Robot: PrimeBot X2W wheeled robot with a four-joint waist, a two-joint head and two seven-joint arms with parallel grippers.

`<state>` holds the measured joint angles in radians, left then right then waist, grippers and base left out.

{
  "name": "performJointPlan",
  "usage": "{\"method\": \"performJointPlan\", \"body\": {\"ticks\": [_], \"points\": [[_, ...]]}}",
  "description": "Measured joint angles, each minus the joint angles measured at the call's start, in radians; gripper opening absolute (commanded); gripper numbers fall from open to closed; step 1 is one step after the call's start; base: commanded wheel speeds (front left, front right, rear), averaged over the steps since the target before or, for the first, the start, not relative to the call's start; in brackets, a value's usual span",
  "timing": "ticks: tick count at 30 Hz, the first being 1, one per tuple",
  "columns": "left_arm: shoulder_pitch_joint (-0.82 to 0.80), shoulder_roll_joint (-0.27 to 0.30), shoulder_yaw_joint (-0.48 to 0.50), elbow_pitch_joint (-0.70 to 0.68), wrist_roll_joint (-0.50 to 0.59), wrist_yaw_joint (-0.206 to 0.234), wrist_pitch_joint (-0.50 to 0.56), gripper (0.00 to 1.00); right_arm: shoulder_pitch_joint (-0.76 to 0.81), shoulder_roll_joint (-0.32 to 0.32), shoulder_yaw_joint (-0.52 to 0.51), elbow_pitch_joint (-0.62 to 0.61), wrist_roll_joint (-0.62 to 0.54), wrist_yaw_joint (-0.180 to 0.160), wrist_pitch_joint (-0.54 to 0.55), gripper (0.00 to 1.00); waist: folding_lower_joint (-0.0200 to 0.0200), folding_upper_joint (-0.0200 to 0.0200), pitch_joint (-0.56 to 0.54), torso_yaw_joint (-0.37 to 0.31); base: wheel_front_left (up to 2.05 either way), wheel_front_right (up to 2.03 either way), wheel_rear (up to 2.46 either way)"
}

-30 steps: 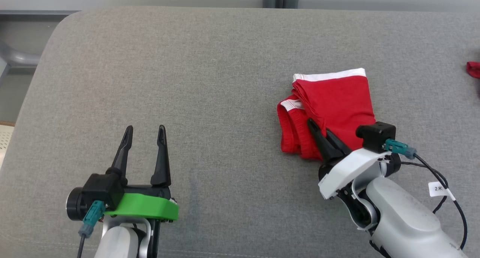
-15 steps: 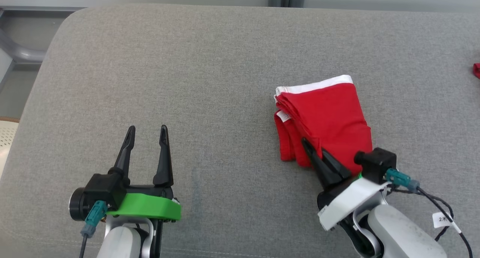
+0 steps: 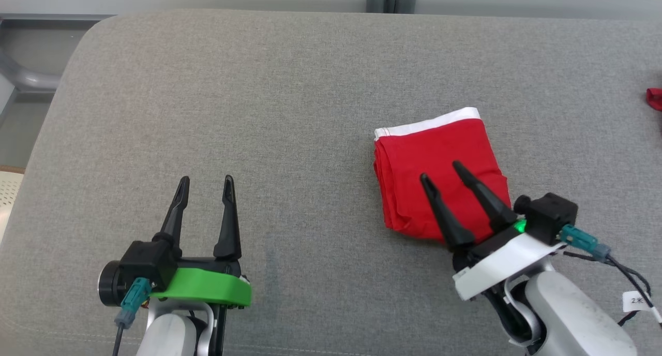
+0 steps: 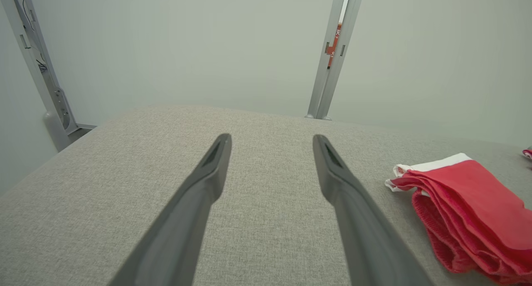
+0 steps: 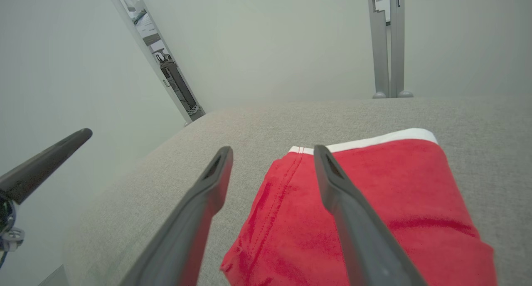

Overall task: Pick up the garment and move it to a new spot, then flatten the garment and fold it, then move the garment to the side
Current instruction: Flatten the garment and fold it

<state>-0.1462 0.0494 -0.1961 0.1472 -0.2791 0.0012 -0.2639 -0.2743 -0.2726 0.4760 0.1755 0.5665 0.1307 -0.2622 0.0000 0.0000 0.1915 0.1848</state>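
The garment (image 3: 434, 162) is red with a white band along its far edge, and it lies folded in a neat stack on the grey padded surface (image 3: 289, 113), right of centre. My right gripper (image 3: 441, 171) hovers open over the garment's near part, fingers spread, nothing between them. The right wrist view shows the garment (image 5: 374, 211) under and beyond those fingers (image 5: 353, 219). At the lower left, well clear of the cloth, my left gripper (image 3: 205, 183) stands open and empty. Its wrist view has the garment (image 4: 461, 207) at the right.
A small piece of red cloth (image 3: 654, 97) lies at the far right edge of the surface. The surface's rounded left corner (image 3: 88, 40) drops off toward metal framing (image 3: 26, 79). A pale wall with upright metal posts (image 4: 332, 53) stands behind.
My right gripper has opened and let go of the garment, which now lies flatter and squarer. The right arm drew slightly back toward me. The left gripper stayed put.
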Motion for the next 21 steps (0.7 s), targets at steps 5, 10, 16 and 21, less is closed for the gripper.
{"method": "performJointPlan", "body": {"ticks": [5, 10, 16, 21], "points": [[0.002, 0.000, -0.002, 0.006, 0.001, 0.000, 0.000, 1.00, -0.001, -0.019, -0.126, 0.004, -0.037, 0.000, 0.000, 1.00, 0.0000, 0.0000, -0.004, 0.000, 0.00, 0.00, 0.00], [0.002, 0.000, -0.003, 0.007, 0.001, -0.001, 0.000, 1.00, -0.006, -0.017, -0.233, 0.063, -0.091, 0.000, 0.000, 1.00, 0.0000, 0.0000, -0.002, 0.005, 0.00, 0.00, 0.00], [0.002, 0.000, -0.009, 0.010, 0.001, -0.001, 0.000, 1.00, -0.010, -0.002, -0.242, 0.183, -0.142, 0.000, 0.000, 0.00, 0.0000, 0.0000, 0.006, 0.012, 0.00, 0.00, 0.00], [-0.005, 0.000, -0.019, 0.012, 0.001, 0.000, 0.000, 1.00, -0.038, 0.030, -0.223, 0.277, -0.152, 0.000, 0.000, 0.00, 0.0000, 0.0000, 0.017, 0.020, 0.00, 0.00, 0.00]]}}
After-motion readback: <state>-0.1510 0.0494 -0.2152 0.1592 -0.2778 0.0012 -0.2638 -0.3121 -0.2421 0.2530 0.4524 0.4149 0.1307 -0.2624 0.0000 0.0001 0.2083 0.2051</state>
